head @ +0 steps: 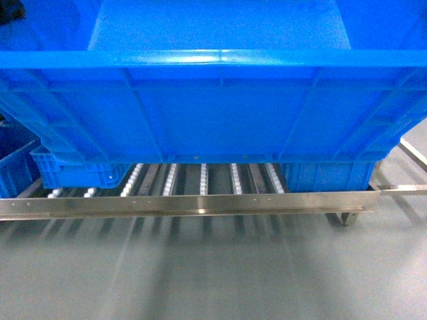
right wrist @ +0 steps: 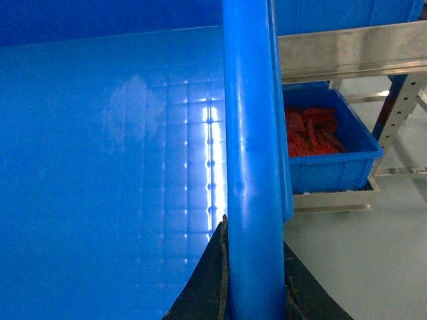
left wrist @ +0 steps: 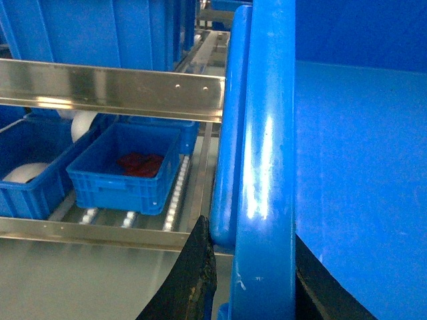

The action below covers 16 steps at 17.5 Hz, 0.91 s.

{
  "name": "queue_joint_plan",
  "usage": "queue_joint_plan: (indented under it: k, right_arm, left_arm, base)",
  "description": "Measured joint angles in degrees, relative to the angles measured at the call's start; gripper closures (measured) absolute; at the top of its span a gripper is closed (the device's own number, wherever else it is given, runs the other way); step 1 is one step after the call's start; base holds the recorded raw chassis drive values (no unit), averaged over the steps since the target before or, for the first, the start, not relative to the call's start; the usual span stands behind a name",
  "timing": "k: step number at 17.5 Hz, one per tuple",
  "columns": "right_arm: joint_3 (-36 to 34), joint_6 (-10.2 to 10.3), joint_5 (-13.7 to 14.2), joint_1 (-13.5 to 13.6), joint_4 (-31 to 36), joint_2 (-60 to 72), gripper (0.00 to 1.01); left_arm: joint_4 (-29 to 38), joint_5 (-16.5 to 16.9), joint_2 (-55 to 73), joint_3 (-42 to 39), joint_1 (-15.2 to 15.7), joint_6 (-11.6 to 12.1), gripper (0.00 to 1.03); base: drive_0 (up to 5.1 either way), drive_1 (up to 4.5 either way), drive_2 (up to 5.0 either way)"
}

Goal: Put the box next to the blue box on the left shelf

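On the left, a small blue bin (left wrist: 127, 175) with something red inside sits on the left shelf (head: 187, 202), which has shiny metal rails and rows of little white rollers. The left claw (left wrist: 250, 267) grips the thick, smooth rim of the big blue box (head: 213, 113). The box hangs in front of the shelf, above the grey floor (head: 213, 273). The right claw (right wrist: 252, 280) pinches the rim too, near another bin (right wrist: 333, 157) of red things.

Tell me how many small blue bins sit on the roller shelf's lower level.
At least 3. One at the left and one at the right of the roller shelf, behind the big blue crate; another further left. The crate may hide more.
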Motion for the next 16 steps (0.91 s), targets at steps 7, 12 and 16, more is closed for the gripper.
queue_joint_plan:
  k: [7,12,16]
  right_arm:
    - [0.00,-0.07,0.09,0.31,0.11,0.09,0.92]
    - [0.00,-0.15,0.00,-0.02,0.04,0.09,0.92]
    - [0.00,-0.15,0.00,0.00,0.11,0.09,0.92]
  left_arm:
    - [0.09,0.07,-0.04,0.00,0.35,-0.09,0.86]
    - [0.07,0.07,-0.04,0.00,0.20,-0.07,0.86]
    - [0.07,0.04,-0.04,0.00,0.20,-0.09,0.86]
  base:
    - [-4.9,2.39,2.4]
    - [-4.9,2.39,2.4]
    - [-4.9,2.39,2.4]
